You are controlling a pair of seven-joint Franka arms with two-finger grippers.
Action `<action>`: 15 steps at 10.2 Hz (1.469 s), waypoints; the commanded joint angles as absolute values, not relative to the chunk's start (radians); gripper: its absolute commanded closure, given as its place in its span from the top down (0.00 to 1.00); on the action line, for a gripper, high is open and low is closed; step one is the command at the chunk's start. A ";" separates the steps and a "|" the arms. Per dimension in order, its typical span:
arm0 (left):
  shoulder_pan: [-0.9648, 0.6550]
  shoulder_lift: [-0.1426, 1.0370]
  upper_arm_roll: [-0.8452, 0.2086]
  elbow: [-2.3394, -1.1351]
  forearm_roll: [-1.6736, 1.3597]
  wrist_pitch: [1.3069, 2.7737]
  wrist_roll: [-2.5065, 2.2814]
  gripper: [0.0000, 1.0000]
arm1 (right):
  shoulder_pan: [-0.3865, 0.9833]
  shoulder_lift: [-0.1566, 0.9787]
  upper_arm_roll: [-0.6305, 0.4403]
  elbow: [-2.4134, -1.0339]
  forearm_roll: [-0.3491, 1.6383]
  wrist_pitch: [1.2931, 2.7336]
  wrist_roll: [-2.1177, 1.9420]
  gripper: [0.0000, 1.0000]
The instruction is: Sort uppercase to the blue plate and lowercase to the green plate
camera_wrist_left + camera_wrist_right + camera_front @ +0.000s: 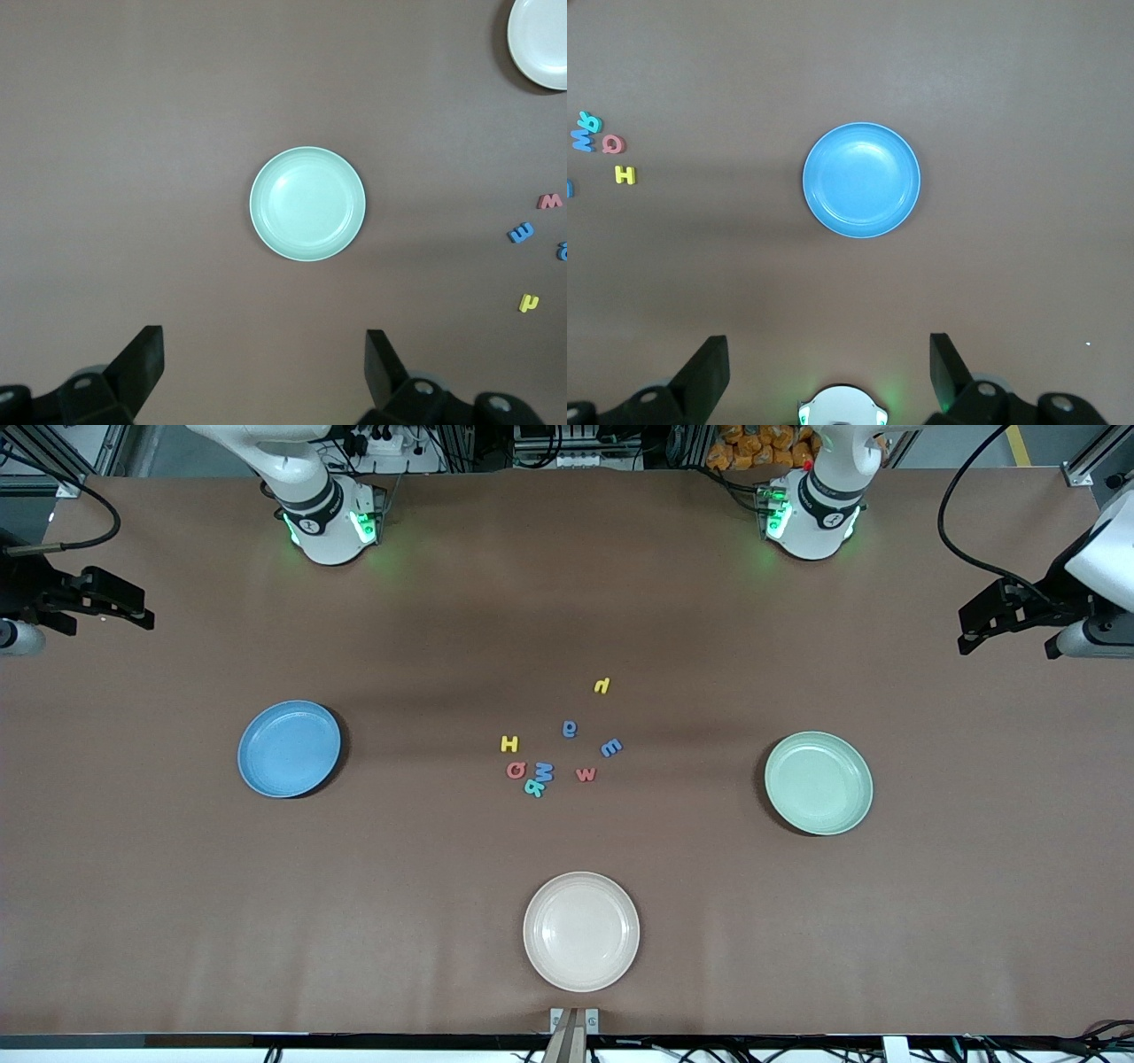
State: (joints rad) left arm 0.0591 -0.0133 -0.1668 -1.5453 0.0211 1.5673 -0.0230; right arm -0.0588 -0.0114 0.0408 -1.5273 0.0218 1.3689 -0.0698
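Observation:
The uppercase letters lie mid-table: yellow H (pixel 509 744), red O (pixel 516 770), blue M (pixel 544 771) and a teal letter (pixel 534 786) touching the M. The lowercase letters lie beside them: a yellow hooked one (pixel 601 685), a rounded blue one (pixel 570 729), a blue E-like one (pixel 611 747) and red w (pixel 586 774). The blue plate (pixel 289 748) and green plate (pixel 819 782) are empty. My left gripper (pixel 264 354) hangs open high over the green plate (pixel 307 204). My right gripper (pixel 828 354) hangs open high over the blue plate (pixel 861 180).
An empty cream plate (pixel 581 930) sits nearer the front camera than the letters. Both arm bases stand at the table's edge farthest from the front camera. The right arm's base (pixel 842 407) shows between the right fingers.

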 commanded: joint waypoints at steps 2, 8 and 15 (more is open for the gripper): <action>0.054 0.040 -0.175 -1.535 0.011 1.557 -0.020 1.00 | -0.060 0.006 0.040 -1.494 0.018 1.348 -0.077 1.00; 0.029 0.087 -0.317 -1.802 0.006 1.854 -0.232 1.00 | -0.066 0.008 0.040 -1.508 0.021 1.348 -0.080 1.00; -0.027 0.124 -0.571 -2.156 0.018 2.277 -0.426 1.00 | 0.122 0.055 0.021 -1.816 0.164 1.809 0.151 1.00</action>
State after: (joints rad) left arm 0.0057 0.1280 -0.5453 -2.0619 0.0148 2.1707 -0.3603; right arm 0.0481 0.0754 0.0220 -1.7542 0.1479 1.7297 0.0382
